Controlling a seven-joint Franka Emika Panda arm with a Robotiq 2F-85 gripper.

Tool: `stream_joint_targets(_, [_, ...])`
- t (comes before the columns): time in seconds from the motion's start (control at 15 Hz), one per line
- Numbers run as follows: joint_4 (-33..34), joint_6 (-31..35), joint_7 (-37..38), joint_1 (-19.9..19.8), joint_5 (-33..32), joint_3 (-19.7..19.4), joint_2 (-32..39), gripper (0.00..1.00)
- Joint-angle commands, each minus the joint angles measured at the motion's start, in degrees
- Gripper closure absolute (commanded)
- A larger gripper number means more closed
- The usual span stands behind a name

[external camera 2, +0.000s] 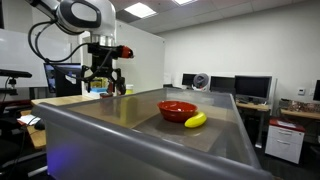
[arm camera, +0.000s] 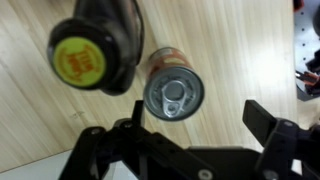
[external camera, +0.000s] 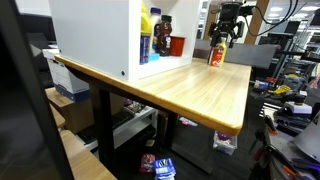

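My gripper [arm camera: 200, 125] is open and empty, pointing down over the wooden table [arm camera: 230, 50]. In the wrist view a metal can with a pull-tab lid [arm camera: 173, 92] stands upright just beyond my left finger, not between the fingers. A dark bottle with a yellow cap [arm camera: 80, 60] stands touching or right beside the can. In an exterior view the gripper [external camera: 228, 32] hovers just above the can [external camera: 215, 56] near the table's far end. In an exterior view the gripper [external camera 2: 105, 82] hangs low over the table, and the can is partly hidden.
A white open cabinet [external camera: 95, 35] stands on the table and holds a yellow bottle [external camera: 146, 45], a dark bottle [external camera: 163, 32] and a red item [external camera: 177, 45]. A red bowl [external camera 2: 177, 109] and a banana [external camera 2: 196, 120] lie on a grey surface. Clutter sits on the floor.
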Motion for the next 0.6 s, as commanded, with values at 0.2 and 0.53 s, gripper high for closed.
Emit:
stream_joint_targets(0.2, [-2.62, -11.44, 23.14, 0.08, 4.96, 6.09, -12.91, 0.00])
stream_joint_targets(0.53, [-5.72, -12.70, 41.62, 2.74, 9.55, 10.34, -16.47, 0.00])
